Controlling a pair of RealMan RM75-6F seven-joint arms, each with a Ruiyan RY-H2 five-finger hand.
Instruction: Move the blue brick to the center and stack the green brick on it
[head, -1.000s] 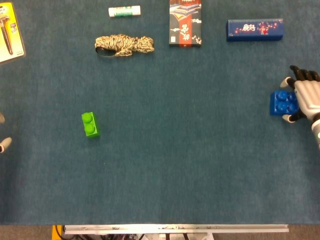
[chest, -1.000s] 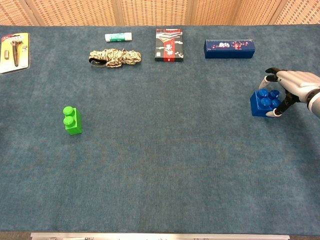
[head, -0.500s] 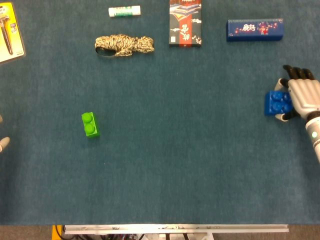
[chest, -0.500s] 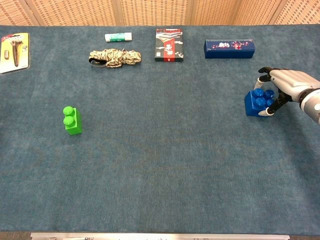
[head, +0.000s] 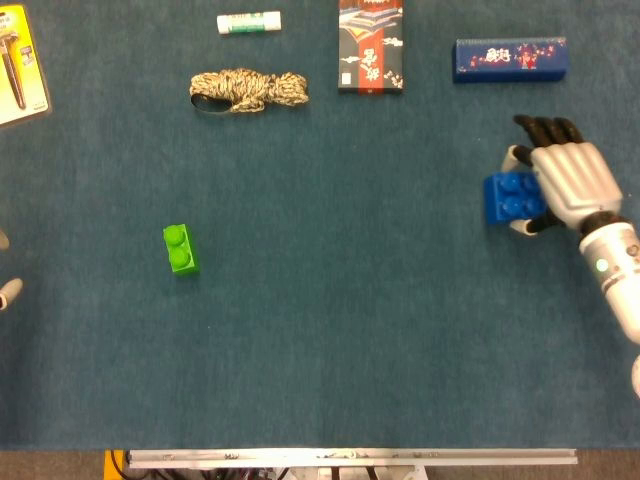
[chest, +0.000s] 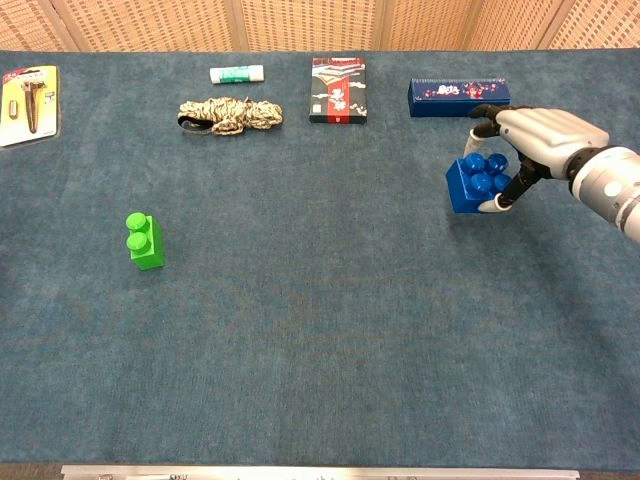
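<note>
Chest view: right hand (chest: 535, 135) fingers (chest: 492, 204) grasping blue brick (chest: 472, 184) over teal tabletop (chest: 320, 330)

along the far edge: carded tool (chest: 28, 104), glue stick (chest: 237, 74), rope bundle (chest: 230, 114), patterned box (chest: 338, 89), long blue box (chest: 458, 97)

Right hand (head: 567, 183) with silver-grey shell, black fingers, white fingertips; silver wrist cuff, small green light

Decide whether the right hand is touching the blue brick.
Touching. In the chest view the right hand grips the blue brick, its fingers wrapped against the brick's sides.
</note>
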